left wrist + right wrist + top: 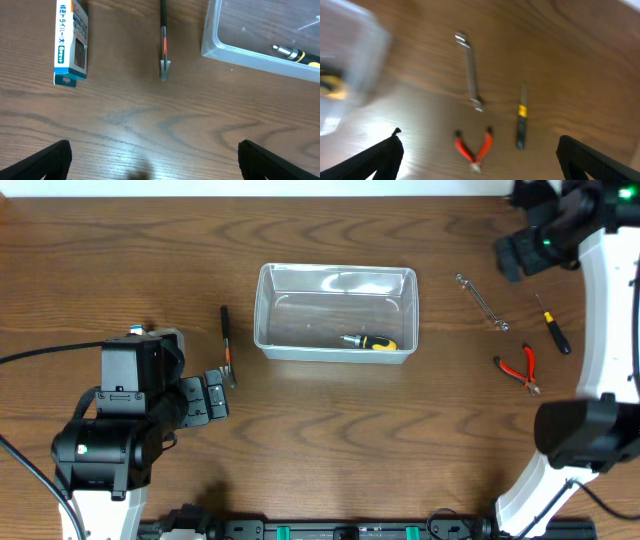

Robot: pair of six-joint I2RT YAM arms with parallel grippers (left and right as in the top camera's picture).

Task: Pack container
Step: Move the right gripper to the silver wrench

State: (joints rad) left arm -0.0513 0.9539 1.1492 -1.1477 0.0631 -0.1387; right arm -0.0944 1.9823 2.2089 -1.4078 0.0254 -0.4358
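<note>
The clear plastic container (pixel 264 315) stands mid-table with a yellow-and-black screwdriver (pixel 368 341) lying inside. My left gripper (pixel 214 396) is open and empty, raised over the table to the container's lower left. In the left wrist view the open gripper (pixel 156 162) faces a black-and-red hand tool (pixel 163 40), the container wall (pixel 250 55) and the screwdriver (pixel 297 54). My right gripper (pixel 520 253) is open and empty, raised at the far right. Its wrist view, with the gripper (pixel 480 145) open, is blurred and shows the container (pixel 355 50) at the left.
The black-and-red tool (pixel 227 345) lies left of the container. A wrench (pixel 482 302), a small yellow-and-black screwdriver (pixel 553 325) and red pliers (pixel 520 368) lie at the right. A blue-and-white box (pixel 71 42) lies near the left arm.
</note>
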